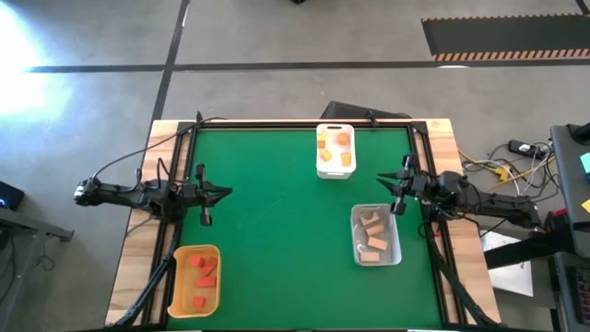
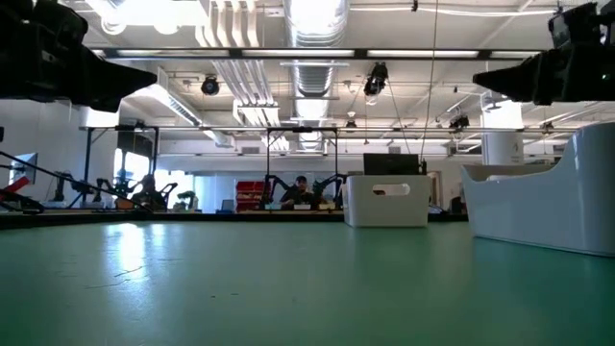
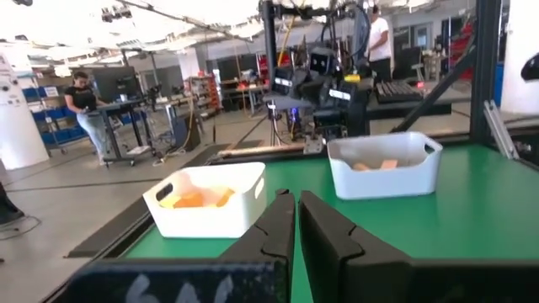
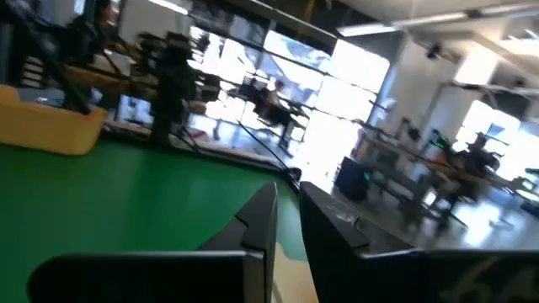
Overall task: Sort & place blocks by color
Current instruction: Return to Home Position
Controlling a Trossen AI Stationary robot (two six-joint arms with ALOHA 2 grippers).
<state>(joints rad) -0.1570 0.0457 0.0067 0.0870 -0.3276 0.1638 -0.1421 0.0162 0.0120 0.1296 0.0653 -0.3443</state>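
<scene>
Blocks are all seen binned, none loose on the green mat (image 1: 277, 231). Red blocks (image 1: 204, 273) lie in the yellow tray (image 1: 195, 249) at the table corner on the left arm's side. Orange-yellow blocks (image 1: 337, 141) lie in the white tray (image 1: 335, 174) at the opposite edge, mid-table. Tan blocks (image 1: 371, 234) lie in the clear tray (image 1: 397, 242) on the right arm's side. No mixed colours can be made out from the high view.

Sorting is judged done, and the step in hand is judged to be the retreat to rest pose. Left gripper (image 1: 227, 194) is held over the mat's left part, well apart from every tray. Its fingers (image 3: 274, 231) are drawn close with only a thin slit between, nothing pinched. Right gripper (image 1: 380, 182) is held at the right part, between the white and clear trays and near the clear one. Its fingers (image 4: 253, 223) are likewise drawn close, nothing held. Both are seen raised off the table in the low view.

Next move: arms are to be folded back toward their bases, nothing carried. Care is called for only so the clear tray's rim is not clipped by the right gripper.
</scene>
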